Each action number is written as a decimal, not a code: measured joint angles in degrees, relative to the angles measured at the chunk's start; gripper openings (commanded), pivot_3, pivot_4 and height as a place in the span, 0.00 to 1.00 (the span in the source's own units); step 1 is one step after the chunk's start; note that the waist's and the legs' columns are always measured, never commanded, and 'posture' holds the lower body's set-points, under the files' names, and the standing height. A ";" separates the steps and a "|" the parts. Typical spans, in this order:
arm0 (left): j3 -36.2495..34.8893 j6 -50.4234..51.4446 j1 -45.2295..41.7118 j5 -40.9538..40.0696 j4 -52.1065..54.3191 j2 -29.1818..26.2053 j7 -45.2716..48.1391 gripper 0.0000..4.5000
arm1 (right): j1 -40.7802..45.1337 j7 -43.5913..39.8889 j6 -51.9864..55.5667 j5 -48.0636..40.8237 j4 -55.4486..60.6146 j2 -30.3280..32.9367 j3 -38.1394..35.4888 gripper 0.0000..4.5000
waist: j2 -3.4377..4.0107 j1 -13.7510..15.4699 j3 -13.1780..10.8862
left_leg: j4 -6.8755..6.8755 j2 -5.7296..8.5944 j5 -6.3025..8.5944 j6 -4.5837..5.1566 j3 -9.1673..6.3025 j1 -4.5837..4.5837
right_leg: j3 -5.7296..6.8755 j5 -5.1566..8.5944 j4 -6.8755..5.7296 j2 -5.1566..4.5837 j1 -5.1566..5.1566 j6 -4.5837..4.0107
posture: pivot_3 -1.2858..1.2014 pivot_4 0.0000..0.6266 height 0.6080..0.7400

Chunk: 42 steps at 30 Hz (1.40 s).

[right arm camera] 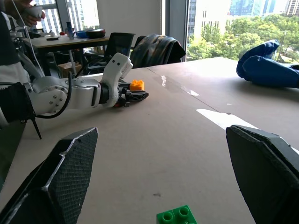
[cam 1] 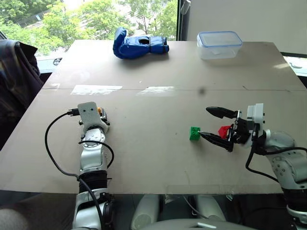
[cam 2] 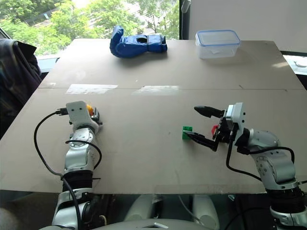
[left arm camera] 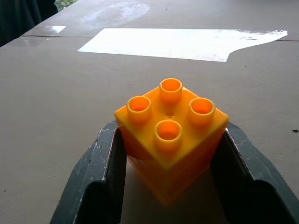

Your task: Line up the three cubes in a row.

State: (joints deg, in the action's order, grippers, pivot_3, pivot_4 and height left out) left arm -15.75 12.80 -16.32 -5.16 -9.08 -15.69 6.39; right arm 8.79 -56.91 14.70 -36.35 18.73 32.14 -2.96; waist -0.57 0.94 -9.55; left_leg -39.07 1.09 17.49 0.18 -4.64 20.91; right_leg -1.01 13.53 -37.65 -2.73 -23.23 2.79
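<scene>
Currently the left gripper is holding the yellow-orange cube, its fingers pressing both sides of it at near left. Right gripper is waiting with fingers spread wide beside the green cube, the red cube on the table beneath it. Pickup seems underway; next, carrying the yellow-orange cube rightward into line.

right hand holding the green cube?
No: the right hand is open, its fingers spread wide, and the green cube sits on the table just beyond one fingertip.

Brown table, glove, container, green cube
</scene>
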 measured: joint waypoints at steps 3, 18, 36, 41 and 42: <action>5.01 -1.40 2.26 -4.20 1.94 -3.09 13.84 0.43 | -0.03 -0.06 -0.03 0.00 -0.01 0.11 -0.14 1.00 | 0.00 -0.04 0.00 | 0.00 0.05 0.00 0.01 -0.04 0.05 | 0.04 0.00 0.04 -0.05 0.00 0.00 | 0.52 0.24 1.00; 21.96 -1.83 1.65 -3.56 7.05 -4.05 33.01 0.43 | -6.02 2.30 -2.09 1.25 1.12 0.76 -4.10 1.00 | 0.03 -0.43 -0.02 | 0.06 0.00 0.15 0.27 0.01 0.01 | -0.08 0.03 0.05 0.05 -0.02 0.03 | 0.52 0.24 1.00; 27.63 14.43 17.03 1.52 32.30 0.97 17.12 0.43 | -7.90 1.05 -2.26 0.91 1.34 1.90 -5.86 1.00 | 0.07 -1.34 0.00 | 0.21 -0.08 0.16 0.29 0.12 -0.13 | -0.15 0.03 0.03 0.08 0.01 0.04 | 0.52 0.24 1.00; 27.87 15.09 17.56 0.80 33.07 0.87 17.44 0.43 | -7.91 0.83 -2.06 0.45 1.34 2.54 -5.88 1.00 | 0.07 -1.34 0.00 | 0.21 -0.08 0.16 0.29 0.13 -0.13 | -0.15 0.04 0.04 0.08 0.01 0.03 | 0.52 0.24 1.00; 27.90 15.08 17.72 0.65 33.18 0.88 17.44 0.43 | -7.91 0.79 -2.06 0.44 1.34 2.56 -5.88 1.00 | 0.07 -1.33 0.00 | 0.21 -0.08 0.16 0.29 0.13 -0.13 | -0.16 0.04 0.04 0.08 0.01 0.03 | 0.52 0.24 1.00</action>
State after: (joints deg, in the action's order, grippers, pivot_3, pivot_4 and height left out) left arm 12.15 27.88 1.40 -4.51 24.10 -14.81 23.83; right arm 0.87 -56.12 12.64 -35.91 20.07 34.69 -8.84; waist -0.50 -0.40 -9.55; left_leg -38.86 1.01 17.65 0.47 -4.50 20.78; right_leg -1.17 13.57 -37.60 -2.65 -23.22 2.83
